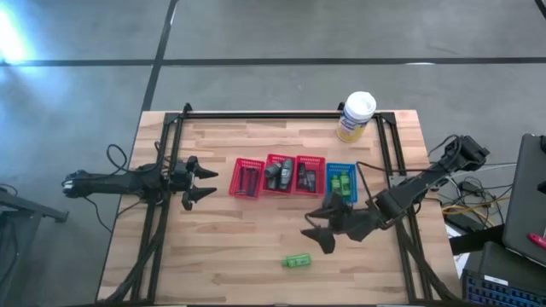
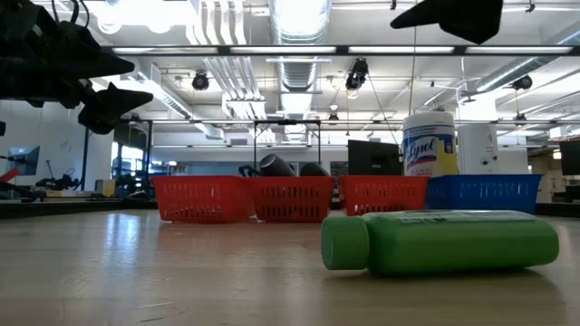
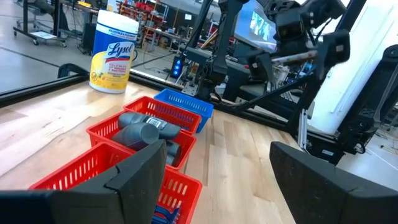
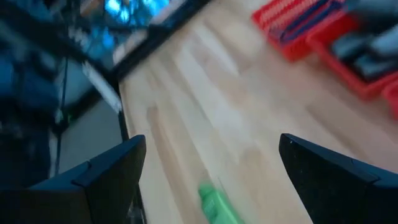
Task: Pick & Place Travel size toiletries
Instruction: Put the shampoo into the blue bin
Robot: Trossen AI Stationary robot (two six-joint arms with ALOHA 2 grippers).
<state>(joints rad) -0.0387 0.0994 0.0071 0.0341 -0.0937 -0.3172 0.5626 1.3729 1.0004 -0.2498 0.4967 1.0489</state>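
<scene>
One bright green bottle (image 1: 297, 261) lies on its side on the bare wood near the table's near edge; it fills the low view (image 2: 441, 242) and shows in the right wrist view (image 4: 218, 203). Other green bottles (image 1: 340, 182) lie in the blue basket (image 1: 341, 169), dark grey tubes (image 1: 279, 175) in the red baskets (image 1: 270, 159); these tubes also show in the left wrist view (image 3: 148, 132). My right gripper (image 1: 317, 228) is open, in the air just right of and beyond the loose bottle. My left gripper (image 1: 205, 184) is open, left of the red baskets.
A white-and-yellow canister (image 1: 356, 116) stands at the far edge. Three red baskets and one blue one sit in a row across the table's middle. A black frame (image 1: 281, 114) runs along the far and side edges. Bare wood lies near the loose bottle.
</scene>
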